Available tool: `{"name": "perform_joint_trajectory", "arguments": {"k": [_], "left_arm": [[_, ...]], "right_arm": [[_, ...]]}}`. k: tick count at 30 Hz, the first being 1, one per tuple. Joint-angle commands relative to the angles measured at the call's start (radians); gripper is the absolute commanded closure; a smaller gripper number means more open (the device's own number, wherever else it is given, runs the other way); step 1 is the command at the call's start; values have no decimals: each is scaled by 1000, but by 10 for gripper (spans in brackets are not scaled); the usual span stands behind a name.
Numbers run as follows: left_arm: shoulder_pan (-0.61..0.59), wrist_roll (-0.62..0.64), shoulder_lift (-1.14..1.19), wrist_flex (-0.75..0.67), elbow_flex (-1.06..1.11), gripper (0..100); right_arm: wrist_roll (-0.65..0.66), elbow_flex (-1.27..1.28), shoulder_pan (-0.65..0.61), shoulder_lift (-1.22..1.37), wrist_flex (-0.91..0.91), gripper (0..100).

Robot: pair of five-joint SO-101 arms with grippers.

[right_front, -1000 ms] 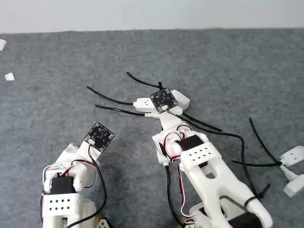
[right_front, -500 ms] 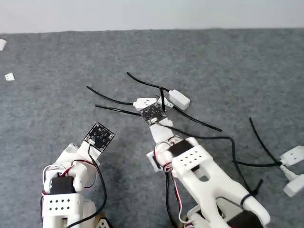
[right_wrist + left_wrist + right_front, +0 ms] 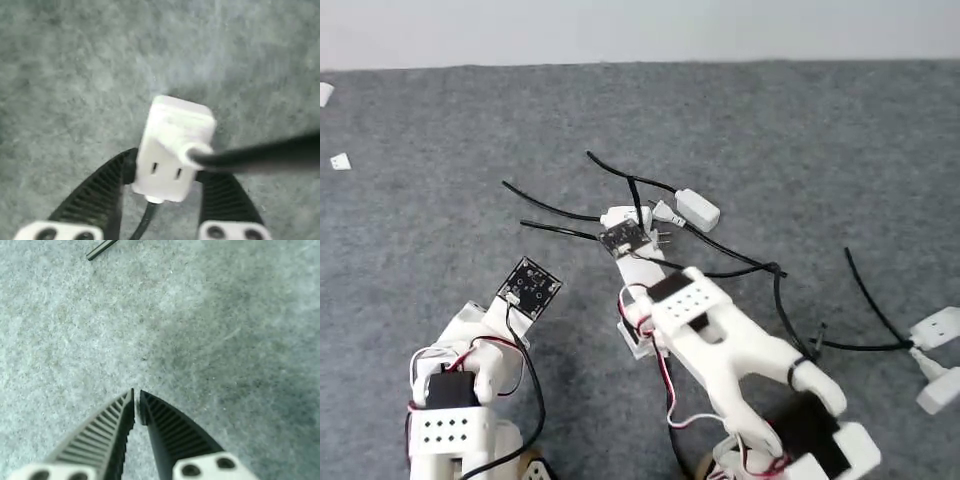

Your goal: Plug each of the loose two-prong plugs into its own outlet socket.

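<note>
Evidently our right gripper (image 3: 166,172) clamped the white 2-slot plastic outlet socket (image 3: 175,137) mid-way across the grey felt surface (image 3: 820,130), carrying it with the white plug (image 3: 693,208) already in it; a black cable (image 3: 260,152) crossed it. Our left gripper (image 3: 136,396) hung nearly shut, empty.
</note>
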Motion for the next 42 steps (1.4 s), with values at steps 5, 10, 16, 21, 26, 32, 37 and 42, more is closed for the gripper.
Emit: {"name": "perform_joint_trajectory", "arguments": {"k": [5,10,16,21,26,32,37,42], "left_arm": [[6,8,-14,2,-8,988],[6,6,-14,2,-8,988],[6,6,-14,2,-8,987],[6,6,-14,2,-8,987],[6,6,-14,2,-8,987],[6,6,-14,2,-8,987],[6,6,-14,2,-8,987],[6,6,-14,2,-8,987]], "right_arm": [[44,-55,268,-200,81,991],[190,-46,616,-452,189,991],[296,26,941,-421,102,987],[321,5,1092,-236,-4,970],[319,-104,1152,-107,47,759],[282,-272,1056,-117,219,842],[221,-361,888,-150,269,915],[221,-362,705,-108,64,853]]}}
